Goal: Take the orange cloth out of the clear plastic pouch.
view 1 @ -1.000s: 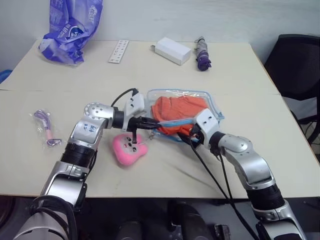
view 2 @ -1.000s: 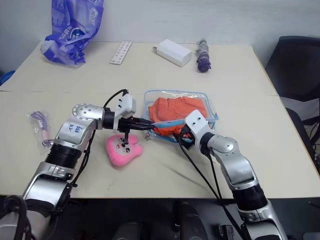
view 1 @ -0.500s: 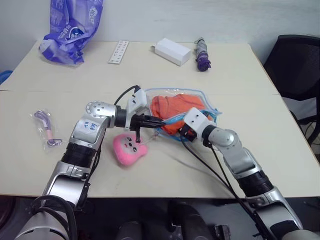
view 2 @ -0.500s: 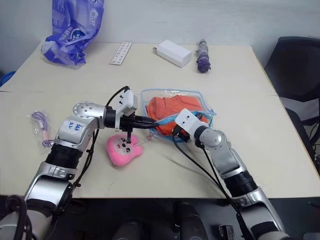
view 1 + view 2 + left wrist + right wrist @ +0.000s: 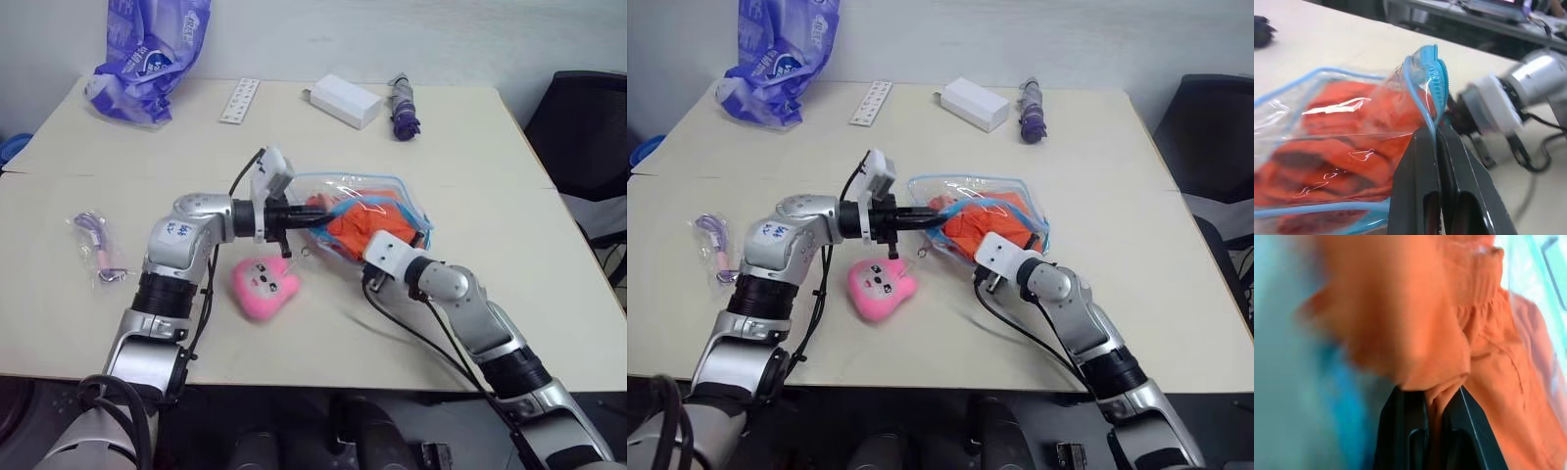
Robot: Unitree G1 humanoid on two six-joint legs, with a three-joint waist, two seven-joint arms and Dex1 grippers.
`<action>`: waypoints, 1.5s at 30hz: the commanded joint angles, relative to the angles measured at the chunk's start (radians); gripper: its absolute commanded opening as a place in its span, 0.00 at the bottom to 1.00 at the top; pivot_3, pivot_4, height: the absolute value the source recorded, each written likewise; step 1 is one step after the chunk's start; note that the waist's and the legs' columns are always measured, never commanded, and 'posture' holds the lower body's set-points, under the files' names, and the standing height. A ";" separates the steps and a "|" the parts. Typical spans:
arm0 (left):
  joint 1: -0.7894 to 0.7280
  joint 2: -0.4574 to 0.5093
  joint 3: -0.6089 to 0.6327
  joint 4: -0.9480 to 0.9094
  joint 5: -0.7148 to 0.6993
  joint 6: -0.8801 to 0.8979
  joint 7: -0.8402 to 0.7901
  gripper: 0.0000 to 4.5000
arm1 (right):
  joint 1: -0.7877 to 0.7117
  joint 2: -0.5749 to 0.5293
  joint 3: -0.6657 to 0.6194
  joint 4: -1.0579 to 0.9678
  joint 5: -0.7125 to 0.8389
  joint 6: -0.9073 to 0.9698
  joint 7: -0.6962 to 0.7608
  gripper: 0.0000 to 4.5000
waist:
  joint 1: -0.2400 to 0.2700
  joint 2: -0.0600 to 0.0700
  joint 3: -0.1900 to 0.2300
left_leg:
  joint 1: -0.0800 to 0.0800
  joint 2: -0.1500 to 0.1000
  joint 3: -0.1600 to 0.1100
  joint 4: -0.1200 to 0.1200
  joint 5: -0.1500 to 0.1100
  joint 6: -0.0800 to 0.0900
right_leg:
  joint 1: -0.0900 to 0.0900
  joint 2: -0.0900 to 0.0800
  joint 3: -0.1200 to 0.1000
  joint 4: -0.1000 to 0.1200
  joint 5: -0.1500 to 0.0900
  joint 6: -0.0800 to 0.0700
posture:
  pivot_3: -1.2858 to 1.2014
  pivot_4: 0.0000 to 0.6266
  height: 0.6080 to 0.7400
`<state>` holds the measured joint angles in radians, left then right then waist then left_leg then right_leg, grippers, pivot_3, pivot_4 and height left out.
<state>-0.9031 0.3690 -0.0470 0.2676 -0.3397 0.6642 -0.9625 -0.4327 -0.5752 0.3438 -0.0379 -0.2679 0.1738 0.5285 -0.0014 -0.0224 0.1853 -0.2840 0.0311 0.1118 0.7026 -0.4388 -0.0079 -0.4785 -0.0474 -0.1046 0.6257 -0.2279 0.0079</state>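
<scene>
Here the left gripper's (image 5: 1436, 134) jaws pinch the clear plastic pouch (image 5: 387, 196), the right gripper's (image 5: 1434, 396) the orange cloth (image 5: 1484, 367).

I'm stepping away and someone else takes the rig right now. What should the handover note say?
Left gripper: shut on the clear plastic pouch's blue zipper edge, holding that edge lifted.
Right gripper: inside the pouch mouth, shut on a fold of the orange cloth.
Done: pouch open, cloth gripped.
Left: the cloth is mostly inside the pouch; pull it clear while the left holds the pouch.
A pink plush lies on the table beside the pouch.
</scene>
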 commanded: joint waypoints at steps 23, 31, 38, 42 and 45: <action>0.177 0.284 -0.159 0.090 0.281 -0.653 -0.203 0.00 | 0.725 -0.381 -0.741 -0.335 0.336 -0.213 0.340 0.00 | 0.002 -0.001 0.001 | 0.002 0.001 0.006 -0.004 -0.001 -0.002 | 0.001 0.003 0.002 -0.004 0.000 0.000 | 0.52 0.24 1.00; 0.296 0.345 -0.149 -0.043 0.327 -0.603 -0.159 0.00 | 0.323 -0.166 -0.610 -0.021 0.286 0.052 0.054 0.00 | -0.001 0.000 0.000 | 0.004 0.001 0.008 -0.003 0.000 -0.002 | 0.000 0.002 0.005 -0.001 -0.001 -0.002 | 0.52 0.24 1.00; 0.302 0.334 -0.109 -0.057 0.286 -0.485 -0.104 0.15 | 0.271 -0.172 -0.556 0.014 0.310 0.079 0.095 0.13 | 0.000 0.001 0.000 | 0.002 0.001 0.008 -0.003 0.000 -0.001 | -0.001 0.002 0.003 0.001 -0.001 -0.002 | 0.52 0.24 1.00; 0.315 0.326 -0.027 -0.141 0.173 -0.318 -0.095 0.42 | 0.328 -0.193 -0.615 -0.126 0.413 0.183 0.168 0.40 | -0.002 0.001 0.000 | 0.002 0.003 0.008 -0.003 0.000 -0.001 | -0.001 0.002 0.004 0.002 -0.001 -0.002 | 0.52 0.24 1.00; 0.343 0.339 0.050 -0.236 0.065 -0.175 -0.106 0.63 | 0.385 -0.199 -0.703 -0.216 0.495 0.255 0.193 0.63 | -0.001 0.001 0.000 | 0.002 0.004 0.007 -0.003 0.000 -0.002 | -0.001 0.002 0.004 0.002 -0.001 -0.002 | 0.52 0.24 1.00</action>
<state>-0.5667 0.6880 -0.0576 0.1031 -0.2082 0.4267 -1.0649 -0.0582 -0.7435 -0.2869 -0.1872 0.1789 0.4009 0.7087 -0.0020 -0.0216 0.1853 -0.2821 0.0359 0.1188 0.6993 -0.4389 -0.0095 -0.4794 -0.0450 -0.1013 0.6276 -0.2287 0.0059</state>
